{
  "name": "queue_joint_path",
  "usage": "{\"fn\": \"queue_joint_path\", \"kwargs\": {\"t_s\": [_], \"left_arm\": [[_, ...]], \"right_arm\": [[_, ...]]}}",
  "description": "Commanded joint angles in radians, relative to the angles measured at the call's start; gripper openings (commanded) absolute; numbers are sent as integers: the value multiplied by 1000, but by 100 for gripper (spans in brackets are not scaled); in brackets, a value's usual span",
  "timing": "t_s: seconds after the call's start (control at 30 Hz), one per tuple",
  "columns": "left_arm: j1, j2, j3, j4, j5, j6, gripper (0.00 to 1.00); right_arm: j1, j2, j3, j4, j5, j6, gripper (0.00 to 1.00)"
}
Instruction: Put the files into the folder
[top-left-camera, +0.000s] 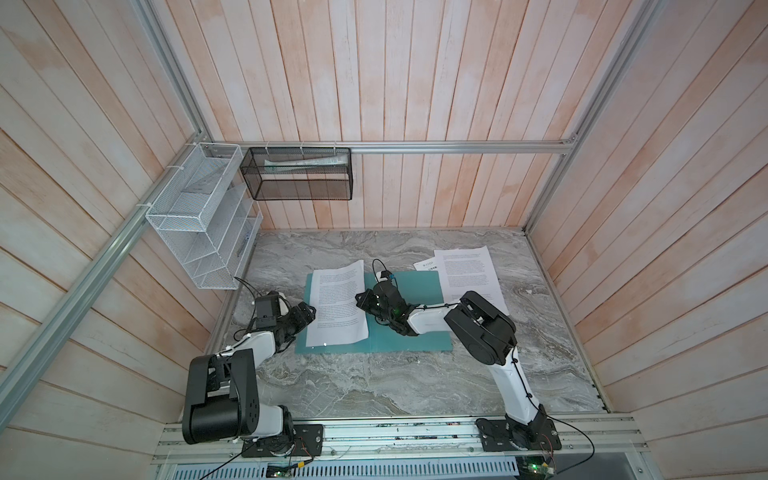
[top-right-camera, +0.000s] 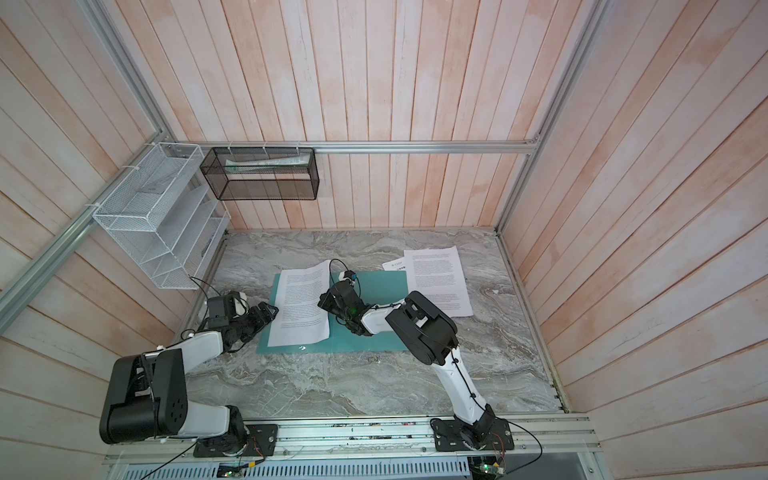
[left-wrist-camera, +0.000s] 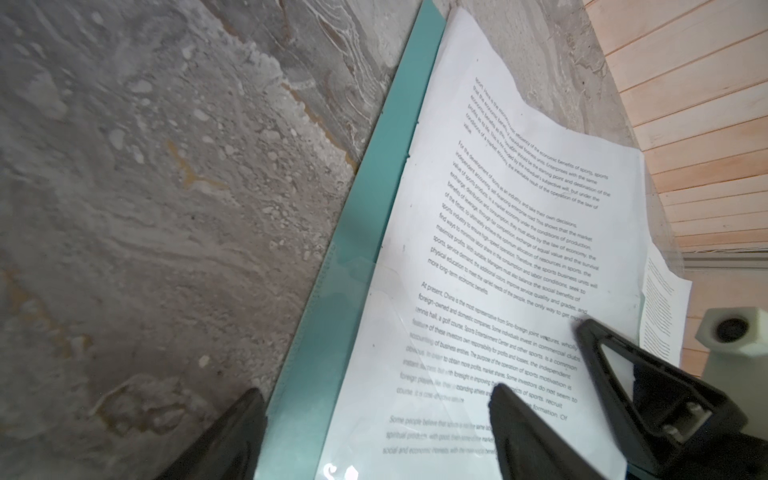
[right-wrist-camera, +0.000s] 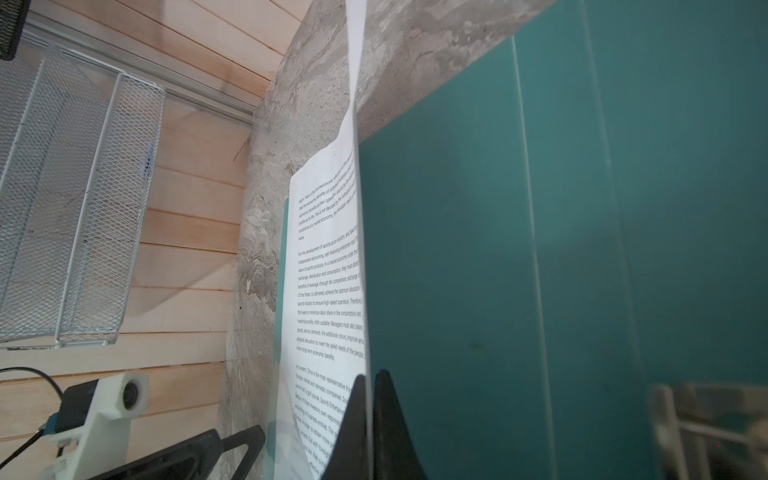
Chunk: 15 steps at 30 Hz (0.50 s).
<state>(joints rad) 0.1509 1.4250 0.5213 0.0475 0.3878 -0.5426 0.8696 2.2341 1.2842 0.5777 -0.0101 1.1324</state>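
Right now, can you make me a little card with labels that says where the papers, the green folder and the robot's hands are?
folder: teal, lying open on the marble table
first sheet: on the folder's left half, far end sticking out past it
other sheets: two, overlapping, on the table by the folder's far right corner
left gripper: open, over the folder's left edge
right gripper: shut on the first sheet's lifted right edge
count: one of three sheets on the folder

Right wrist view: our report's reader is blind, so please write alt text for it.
The right gripper pinches the edge of a printed sheet resting on the open teal folder. A white wire mesh rack hangs nearby.
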Motion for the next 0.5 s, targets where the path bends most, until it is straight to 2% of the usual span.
{"fn": "queue_joint_path", "kwargs": {"t_s": [0.0,0.47], "left_arm": [[1,28,-32,-50,14,-5,86],[0,33,-33,-49,11,-5,86]], "right_arm": [[12,40,23,-34,16,28,0],[33,41,24,-29,8,78,0]]}}
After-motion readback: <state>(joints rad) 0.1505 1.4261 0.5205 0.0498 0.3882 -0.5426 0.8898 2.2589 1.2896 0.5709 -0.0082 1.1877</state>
